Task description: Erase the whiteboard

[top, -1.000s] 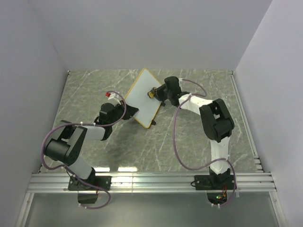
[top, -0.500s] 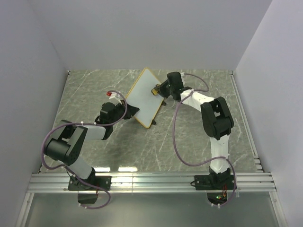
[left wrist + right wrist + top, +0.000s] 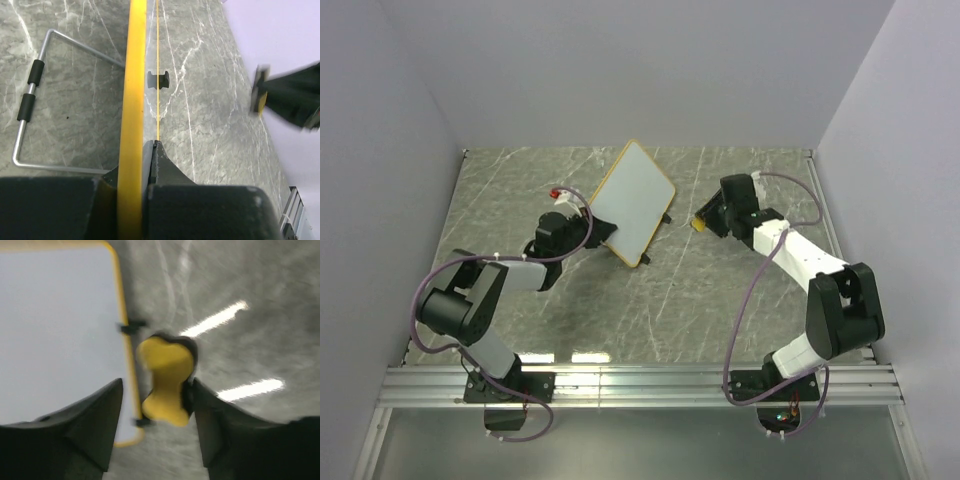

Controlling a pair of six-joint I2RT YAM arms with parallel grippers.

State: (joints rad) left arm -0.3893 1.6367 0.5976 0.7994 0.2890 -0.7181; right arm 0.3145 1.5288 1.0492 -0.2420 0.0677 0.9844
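Note:
The whiteboard (image 3: 632,200) stands tilted on its lower edge at the table's middle back, and its white face looks blank. My left gripper (image 3: 605,236) is shut on its yellow rim (image 3: 136,75), with the fingertips (image 3: 161,159) clamped on the edge. My right gripper (image 3: 708,220) is off the board to its right, low over the table. The yellow bow-tie eraser (image 3: 167,375) sits between its jaws. It touches the right finger (image 3: 220,420), and the left finger (image 3: 85,425) stands apart from it. The view is blurred. The board also shows in the right wrist view (image 3: 55,330).
The board's wire stand (image 3: 30,95) with black sleeves lies on the marble table (image 3: 520,190) behind the board. A black clip (image 3: 159,80) sits on the rim. Grey walls close in the table on three sides. Aluminium rails (image 3: 640,380) run along the near edge.
My right gripper has pulled off the board's face and swung right and nearer with the eraser. My left gripper still grips the board, which has shifted slightly.

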